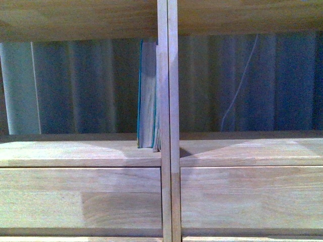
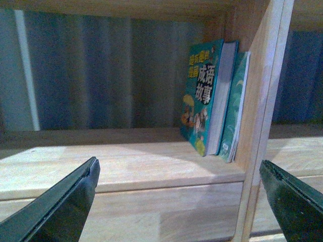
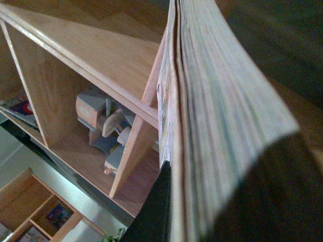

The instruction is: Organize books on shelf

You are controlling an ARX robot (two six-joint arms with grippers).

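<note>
Two teal-covered books (image 1: 147, 96) stand upright on the light-wood shelf (image 1: 75, 151), pressed against the left side of its double central upright (image 1: 168, 101). In the left wrist view the thicker book (image 2: 204, 96) shows yellow and white lettering, and a thinner teal book (image 2: 236, 108) leans between it and the upright. My left gripper (image 2: 179, 201) is open and empty, in front of and below that shelf board. My right gripper (image 3: 202, 212) is shut on a thick book (image 3: 217, 101) with greyish page edges, held close to the camera. Neither arm shows in the front view.
Plain drawer fronts (image 1: 81, 199) sit below the shelf board. The compartment right of the upright (image 1: 247, 85) is open-backed with a curtain behind. The right wrist view shows a wooden toy (image 3: 103, 128) in a shelf compartment and a lower cabinet (image 3: 35, 214).
</note>
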